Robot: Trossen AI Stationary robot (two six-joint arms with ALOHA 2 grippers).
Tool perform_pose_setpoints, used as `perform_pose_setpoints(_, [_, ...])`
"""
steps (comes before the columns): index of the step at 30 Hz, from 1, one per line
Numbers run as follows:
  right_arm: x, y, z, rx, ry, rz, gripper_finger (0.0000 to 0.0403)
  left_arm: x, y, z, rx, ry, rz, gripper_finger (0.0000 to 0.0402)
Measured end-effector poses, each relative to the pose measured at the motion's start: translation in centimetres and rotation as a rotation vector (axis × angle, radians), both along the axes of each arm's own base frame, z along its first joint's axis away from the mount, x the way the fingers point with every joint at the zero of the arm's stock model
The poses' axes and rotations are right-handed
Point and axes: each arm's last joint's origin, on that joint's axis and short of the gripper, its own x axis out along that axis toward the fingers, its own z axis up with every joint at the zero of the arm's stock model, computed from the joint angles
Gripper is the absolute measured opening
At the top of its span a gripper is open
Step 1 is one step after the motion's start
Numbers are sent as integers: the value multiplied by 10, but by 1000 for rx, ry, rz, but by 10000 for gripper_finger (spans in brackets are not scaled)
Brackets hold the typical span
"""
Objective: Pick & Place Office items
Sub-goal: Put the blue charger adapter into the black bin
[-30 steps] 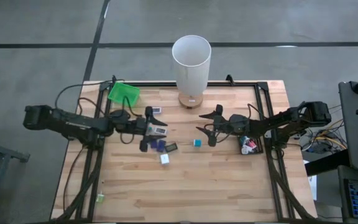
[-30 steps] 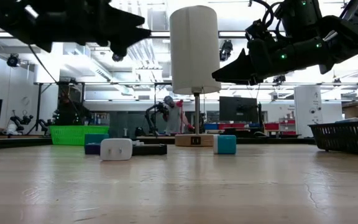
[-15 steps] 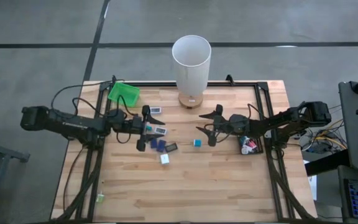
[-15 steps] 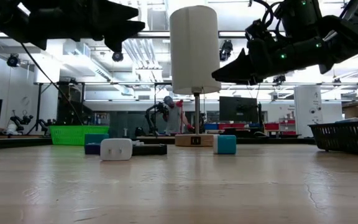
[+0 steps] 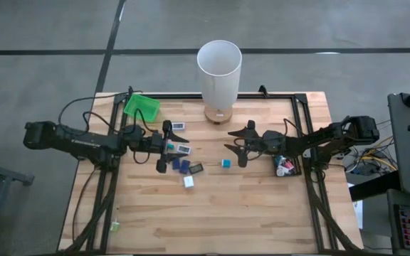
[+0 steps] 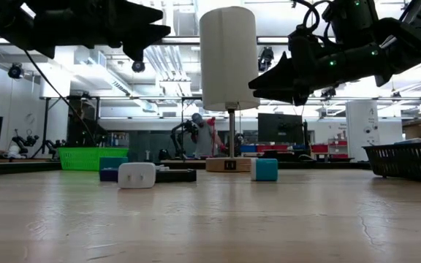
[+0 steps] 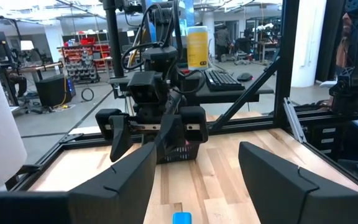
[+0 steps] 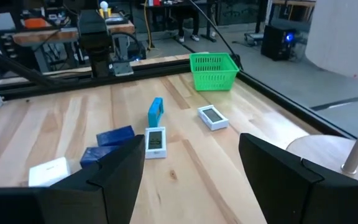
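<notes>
The office items lie loose on the wooden table (image 5: 212,206): a white piece (image 5: 179,126), a white and teal piece (image 5: 182,149), dark blue rectangles (image 5: 181,167), a black piece (image 5: 196,168), a white block (image 5: 188,182) and a teal cube (image 5: 225,163). My left gripper (image 5: 166,147) hangs open and level above the table, just left of this cluster, with nothing between its fingers (image 7: 138,174). My right gripper (image 5: 242,144) hangs open, facing it from the right, above and beside the teal cube (image 6: 264,169). The cluster shows ahead of it in the right wrist view (image 8: 155,142).
A tall white cylinder (image 5: 219,67) stands on a wooden base at the far middle. A green tray (image 5: 142,107) sits at the far left. A black tray (image 5: 285,165) with a few pieces sits under the right arm. The near half of the table is bare wood.
My right gripper has rolled a little about the line it points along and stayed in place. The items have not moved.
</notes>
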Motion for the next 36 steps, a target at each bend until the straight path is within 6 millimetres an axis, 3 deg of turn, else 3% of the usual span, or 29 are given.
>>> perform_pose_setpoints(9, [3, 2, 4, 21, -15, 64, 261, 0, 0, 0, 0, 0, 0, 236])
perform_pose_setpoints(14, [1, 7, -10, 51, 136, 137, 256, 0, 0, 0, 0, 0, -1, 237])
perform_pose_setpoints(20, [-2, 22, -20, 132, 240, 184, 251, 0, 0, 0, 0, 0, -1, 236])
perform_pose_setpoints(27, [-3, 40, -22, 49, 266, 236, 266, 0, 0, 0, 0, 0, -1, 236])
perform_pose_setpoints(31, [6, 41, -28, 60, 291, 223, 278, 0, 0, 0, 0, 0, -2, 237])
perform_pose_setpoints(36, [25, 43, -52, 70, 390, 220, 293, 0, 0, 0, 0, 1, -2, 236])
